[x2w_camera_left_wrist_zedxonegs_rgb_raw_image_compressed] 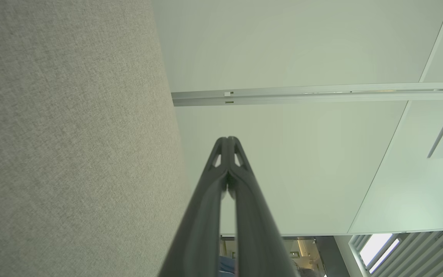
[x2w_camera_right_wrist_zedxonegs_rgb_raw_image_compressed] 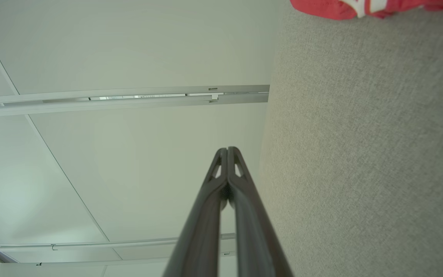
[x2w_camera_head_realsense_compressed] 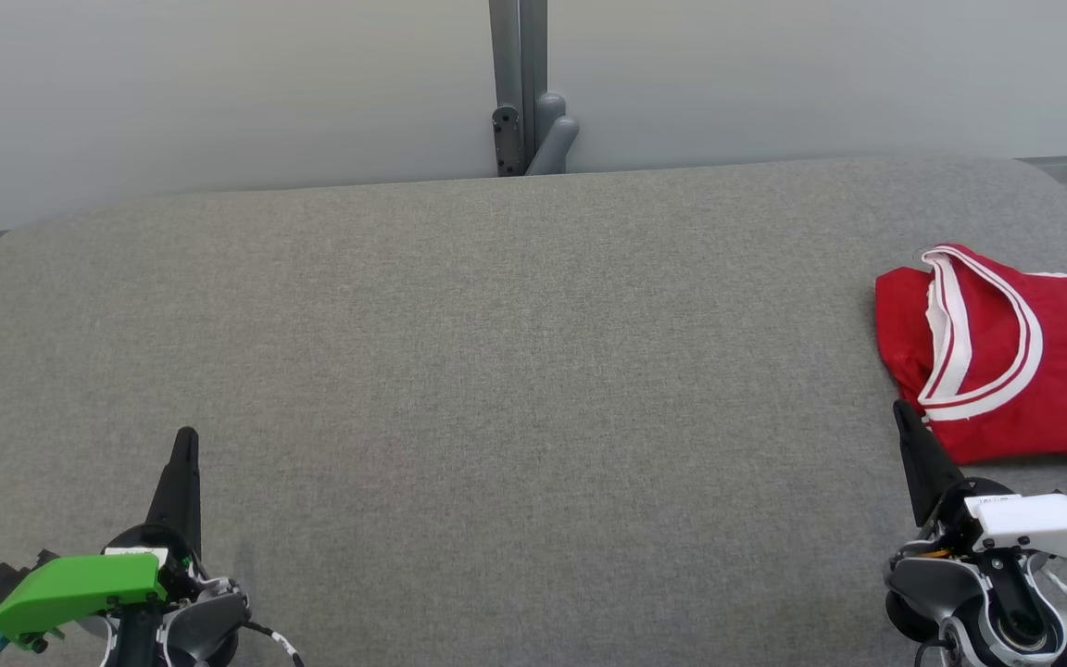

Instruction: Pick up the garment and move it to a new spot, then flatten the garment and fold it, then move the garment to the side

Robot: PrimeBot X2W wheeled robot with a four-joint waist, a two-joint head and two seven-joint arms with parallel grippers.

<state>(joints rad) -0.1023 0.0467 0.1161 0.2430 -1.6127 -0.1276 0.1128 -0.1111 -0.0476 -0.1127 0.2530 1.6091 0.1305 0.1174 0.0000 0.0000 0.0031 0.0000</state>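
A: What is seen in the head view?

B: A grey padded surface (x2w_camera_head_realsense_compressed: pixel 515 371) is seen across the frame, with a grey post (x2w_camera_head_realsense_compressed: pixel 520 83) behind it against a pale wall. The garment (x2w_camera_head_realsense_compressed: pixel 997 361), red with white trim, is found lying folded at the surface's far right edge and is cut off by the frame. The left gripper (x2w_camera_head_realsense_compressed: pixel 186 434) is shown at the lower left beneath a green cover (x2w_camera_head_realsense_compressed: pixel 80 584). The right gripper (x2w_camera_head_realsense_compressed: pixel 900 408) is shown at the lower right by a white cover (x2w_camera_head_realsense_compressed: pixel 1043 519). Each pair of fingers is pressed together into one dark spike, and nothing is held. The right tip is placed just beside the garment's near edge, but contact cannot be judged here.

A: And in the left wrist view?

B: The left gripper (x2w_camera_left_wrist_zedxonegs_rgb_raw_image_compressed: pixel 227 139) is seen with its jaws together and empty. The grey padded surface (x2w_camera_left_wrist_zedxonegs_rgb_raw_image_compressed: pixel 71 134) is shown on the left, and a pale rail (x2w_camera_left_wrist_zedxonegs_rgb_raw_image_compressed: pixel 321 94) crosses the wall behind.

A: And in the right wrist view?

B: The right gripper (x2w_camera_right_wrist_zedxonegs_rgb_raw_image_compressed: pixel 227 149) is likewise seen closed on nothing. The garment (x2w_camera_right_wrist_zedxonegs_rgb_raw_image_compressed: pixel 360 7) is glimpsed at the top right edge, resting on the surface and well apart from the fingertips.
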